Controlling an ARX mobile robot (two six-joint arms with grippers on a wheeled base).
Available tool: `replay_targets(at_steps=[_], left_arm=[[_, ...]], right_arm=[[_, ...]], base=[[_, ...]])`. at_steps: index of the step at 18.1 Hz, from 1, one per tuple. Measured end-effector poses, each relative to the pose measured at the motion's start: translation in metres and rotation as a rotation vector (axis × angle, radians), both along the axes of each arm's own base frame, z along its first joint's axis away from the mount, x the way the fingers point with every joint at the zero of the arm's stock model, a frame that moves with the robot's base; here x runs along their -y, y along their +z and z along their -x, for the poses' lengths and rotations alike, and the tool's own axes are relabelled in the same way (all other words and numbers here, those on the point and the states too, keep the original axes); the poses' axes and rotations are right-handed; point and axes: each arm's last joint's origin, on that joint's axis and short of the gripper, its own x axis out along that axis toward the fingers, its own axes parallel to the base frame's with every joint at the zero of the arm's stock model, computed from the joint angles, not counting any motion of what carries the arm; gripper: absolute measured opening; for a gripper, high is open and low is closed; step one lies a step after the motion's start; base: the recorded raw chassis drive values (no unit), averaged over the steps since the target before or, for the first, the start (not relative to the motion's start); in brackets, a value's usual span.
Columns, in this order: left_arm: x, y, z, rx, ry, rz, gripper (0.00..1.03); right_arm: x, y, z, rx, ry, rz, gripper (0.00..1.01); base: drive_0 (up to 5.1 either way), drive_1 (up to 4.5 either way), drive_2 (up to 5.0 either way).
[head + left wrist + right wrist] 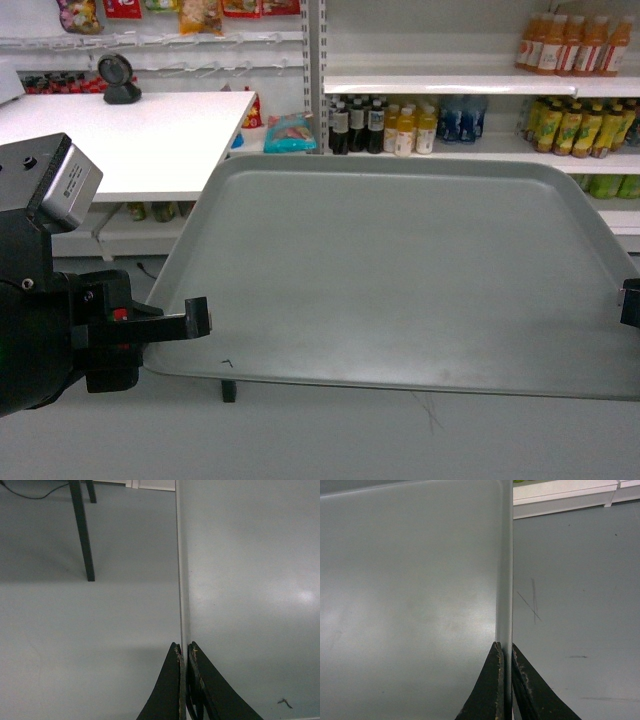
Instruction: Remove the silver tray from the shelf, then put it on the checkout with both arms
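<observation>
The silver tray [400, 270] hangs level in the air over the grey floor, filling the middle of the head view. My left gripper [200, 318] is shut on its left rim, and in the left wrist view the gripper [184, 650] pinches the thin edge of the tray [250, 580]. My right gripper [628, 303] shows only at the frame's right edge. In the right wrist view that gripper [505, 652] is clamped on the right rim of the tray [410, 580]. The white checkout [130, 130] stands at the back left. The shelf [450, 85] runs along the back.
Bottled drinks [400, 125] line the shelves behind the tray. A black round object [120, 80] sits on the checkout. A dark table leg [82, 530] stands on the floor left of the tray. A white shelf base [565, 495] lies at the far right.
</observation>
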Motion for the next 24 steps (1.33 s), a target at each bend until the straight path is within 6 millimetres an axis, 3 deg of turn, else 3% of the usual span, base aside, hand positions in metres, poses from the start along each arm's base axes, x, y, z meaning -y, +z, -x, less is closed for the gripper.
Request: replay_targets(at_steps=[24], left_arm=[[0.0, 0.0002, -0.0002, 0.003, 0.0, 0.001, 0.03]], right_arm=[[0.0, 0.0003, -0.0001, 0.002, 0.0, 0.0, 0.03]], base=[[-4.9, 2.4, 2.4]])
